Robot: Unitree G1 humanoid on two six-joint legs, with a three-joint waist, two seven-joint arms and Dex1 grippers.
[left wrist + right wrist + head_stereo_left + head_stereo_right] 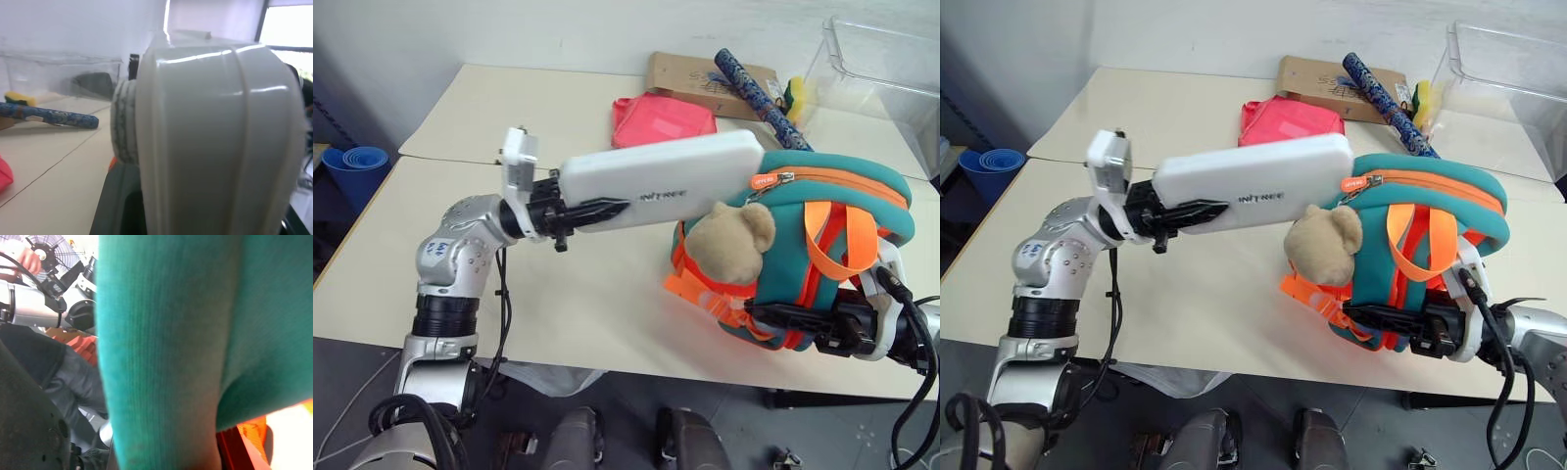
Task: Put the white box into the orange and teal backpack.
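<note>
The white box hangs level above the table, with my left gripper shut on its near end. Its far end reaches the zipper at the top of the orange and teal backpack. The backpack stands at the table's front right, a tan bear head on its side. My right gripper is shut on the backpack's lower edge, among teal trim and orange webbing. In the left wrist view the box looms close. Teal fabric covers the right wrist view.
A pink-red pouch lies behind the box. Further back are a cardboard piece, a blue patterned roll and a clear plastic bin. A blue rolled mat stands on the floor at left.
</note>
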